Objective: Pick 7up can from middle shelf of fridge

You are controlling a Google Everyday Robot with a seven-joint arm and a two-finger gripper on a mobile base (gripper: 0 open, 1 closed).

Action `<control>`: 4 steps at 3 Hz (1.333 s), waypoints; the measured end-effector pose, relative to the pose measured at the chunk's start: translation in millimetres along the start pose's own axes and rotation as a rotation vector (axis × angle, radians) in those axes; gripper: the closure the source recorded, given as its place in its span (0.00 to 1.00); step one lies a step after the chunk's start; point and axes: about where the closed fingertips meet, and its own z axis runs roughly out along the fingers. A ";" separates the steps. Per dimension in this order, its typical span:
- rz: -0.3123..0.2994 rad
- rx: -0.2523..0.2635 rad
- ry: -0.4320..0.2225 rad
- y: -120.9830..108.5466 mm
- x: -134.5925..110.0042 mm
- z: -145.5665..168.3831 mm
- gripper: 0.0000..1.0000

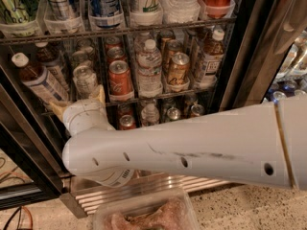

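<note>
The 7up can (85, 79), silvery with a pull-tab top, stands at the front of a lane on the left of the middle shelf (158, 97) of the fridge (242, 56). My gripper (78, 99) is right in front of and just below the can. Its beige fingers (100, 94) are spread apart, one on each side of the can's base, without closing on it. My white arm (192, 150) crosses the lower view and hides much of the bottom rack.
A red-orange can (120, 78), a water bottle (149, 66), a gold-brown can (178, 67) and a tea bottle (208, 56) stand right of the 7up can. A tilted tea bottle (36, 78) leans at its left. A clear tub (144, 214) sits below the ribbed grille (158, 187).
</note>
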 end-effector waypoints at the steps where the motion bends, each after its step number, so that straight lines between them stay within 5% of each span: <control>1: -0.025 -0.020 -0.013 -0.7 -7.1 14.9 0.25; 4: -0.027 -0.001 0.024 -22.6 9.5 29.6 0.31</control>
